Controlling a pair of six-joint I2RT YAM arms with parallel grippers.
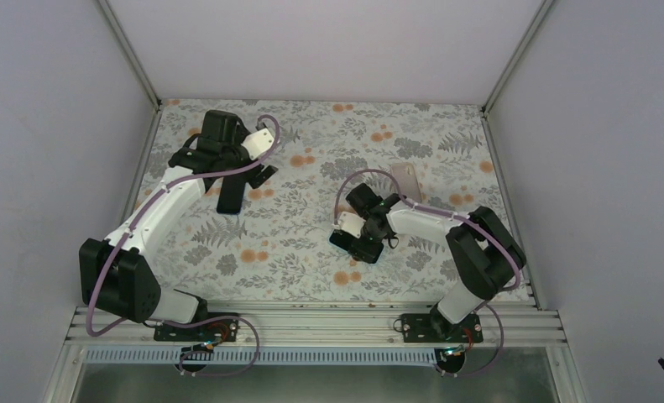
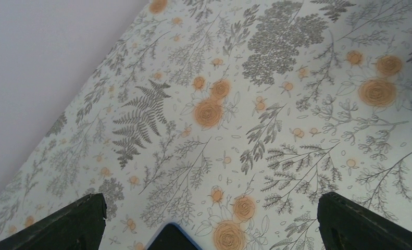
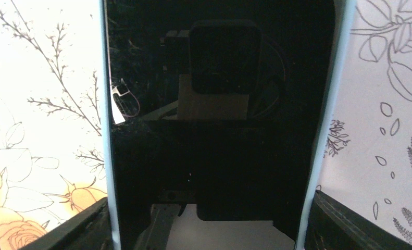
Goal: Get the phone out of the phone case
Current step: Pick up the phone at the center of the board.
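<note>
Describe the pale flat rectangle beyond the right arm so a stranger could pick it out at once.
On the floral table, look to the right arm's white forearm, right of centre. Just beyond it, toward the back wall, a small flat rectangle lies on the cloth. It is plain pale grey-beige, while the other slab, far to the left, is black.
</note>
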